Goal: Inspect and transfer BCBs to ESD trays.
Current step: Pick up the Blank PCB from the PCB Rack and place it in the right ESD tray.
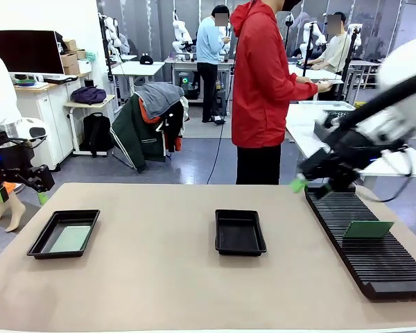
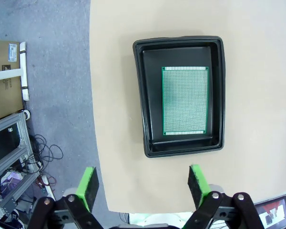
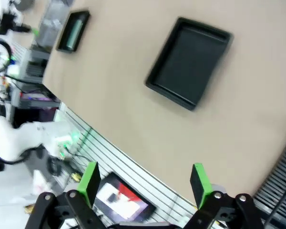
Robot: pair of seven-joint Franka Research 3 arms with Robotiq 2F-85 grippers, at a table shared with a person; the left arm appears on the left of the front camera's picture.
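Note:
Two black ESD trays lie on the tan table. The left tray (image 1: 38, 243) holds a pale green BCB (image 1: 71, 238); in the left wrist view that tray (image 2: 143, 95) and its BCB (image 2: 185, 100) lie straight below. The middle tray (image 1: 240, 232) (image 3: 189, 62) is bare. Another green BCB (image 1: 367, 229) stands in the black slotted rack (image 1: 374, 263) at the right. My left gripper (image 1: 19, 196) (image 2: 143, 186) hovers open off the table's left edge, holding nothing. My right gripper (image 1: 310, 186) (image 3: 144, 183) hangs open and motion-blurred above the rack's far end, also holding nothing.
A person in a red jacket (image 1: 263, 76) stands at the far side of the table, turned away. The rack runs along the right edge. Bare tabletop (image 1: 152, 263) lies between the trays and in front of them. Floor and a cardboard box (image 2: 5, 76) lie past the left edge.

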